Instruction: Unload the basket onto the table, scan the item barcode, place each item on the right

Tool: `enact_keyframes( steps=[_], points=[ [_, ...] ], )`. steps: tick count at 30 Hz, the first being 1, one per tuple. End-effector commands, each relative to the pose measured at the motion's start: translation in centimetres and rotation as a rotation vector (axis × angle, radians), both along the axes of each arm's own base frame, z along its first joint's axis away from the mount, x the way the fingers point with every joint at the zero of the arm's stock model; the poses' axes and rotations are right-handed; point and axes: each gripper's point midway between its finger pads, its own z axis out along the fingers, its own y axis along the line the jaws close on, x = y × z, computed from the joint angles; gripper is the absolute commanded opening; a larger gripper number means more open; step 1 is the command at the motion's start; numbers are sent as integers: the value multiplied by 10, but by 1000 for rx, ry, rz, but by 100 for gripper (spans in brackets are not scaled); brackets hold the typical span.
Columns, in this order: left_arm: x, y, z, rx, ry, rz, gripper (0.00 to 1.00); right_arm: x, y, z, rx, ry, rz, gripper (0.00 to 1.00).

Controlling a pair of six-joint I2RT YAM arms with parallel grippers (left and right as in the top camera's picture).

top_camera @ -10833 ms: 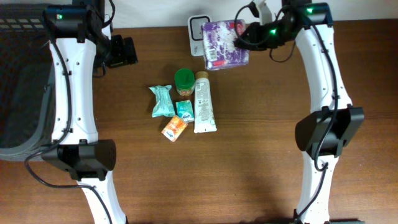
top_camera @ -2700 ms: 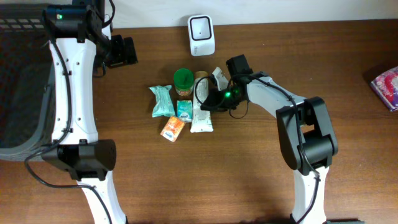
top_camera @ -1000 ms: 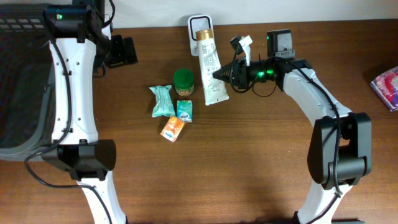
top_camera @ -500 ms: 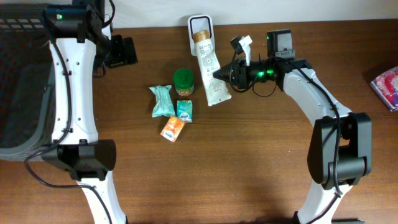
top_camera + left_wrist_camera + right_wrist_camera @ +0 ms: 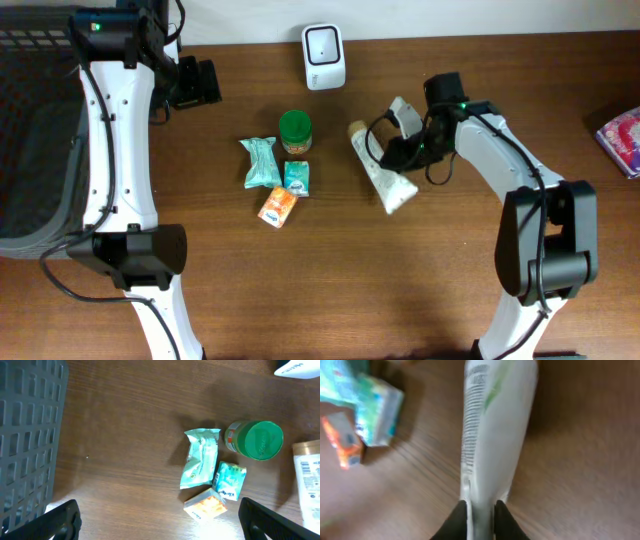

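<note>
The item is a white tube (image 5: 383, 170) with a beige cap, held slanted above the brown table right of centre. A printed barcode shows along the tube (image 5: 497, 425) in the right wrist view. My right gripper (image 5: 398, 160) pinches its flat crimped end, and both black fingers (image 5: 457, 522) press against the tube's sides. The white scanner (image 5: 325, 43) stands at the back edge, well apart from the tube. My left gripper (image 5: 195, 82) hovers far left with its jaws wide open and nothing between them (image 5: 160, 527).
A teal pack (image 5: 260, 162), a green-lidded jar (image 5: 296, 130), a small teal packet (image 5: 297, 177) and an orange box (image 5: 281, 206) cluster left of the tube. A grey basket (image 5: 30, 150) sits at the left edge, a purple pack (image 5: 622, 140) at the right edge.
The tube was held up at the scanner; now it has swung down and to the right above the table, with my right gripper following. The left arm has not moved.
</note>
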Motion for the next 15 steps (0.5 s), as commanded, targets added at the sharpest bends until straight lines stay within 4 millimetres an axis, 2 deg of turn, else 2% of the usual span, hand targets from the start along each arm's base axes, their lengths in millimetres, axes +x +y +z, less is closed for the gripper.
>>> enact_keyframes(
  steps=[1, 2, 3, 4, 7, 9, 10, 14, 15],
  points=[
    [-2, 2, 9, 9, -22, -7, 99, -15, -10, -12, -63, 11, 3, 21],
    [-2, 2, 9, 9, -22, -7, 99, -18, -10, -16, -64, 23, 3, 29],
    [-2, 2, 9, 9, -22, -7, 99, -19, -10, -18, -65, 31, 3, 56],
    [-2, 2, 9, 9, -22, -7, 99, -16, -10, -18, -65, 20, 3, 68],
    [-2, 2, 9, 9, -22, -7, 99, 2, -7, -12, -51, -62, 1, 84],
    [-2, 2, 9, 9, -22, -7, 99, 8, -5, -11, -42, -85, -3, 86],
    [-2, 2, 9, 9, -22, -7, 99, 7, -5, -18, -63, -75, -1, 86],
    [-2, 2, 9, 9, -22, -7, 99, -2, -15, -61, -136, 16, -7, 83],
    [-2, 2, 9, 9, -22, -7, 99, -6, -15, -72, -136, 48, -4, 64]
  ],
)
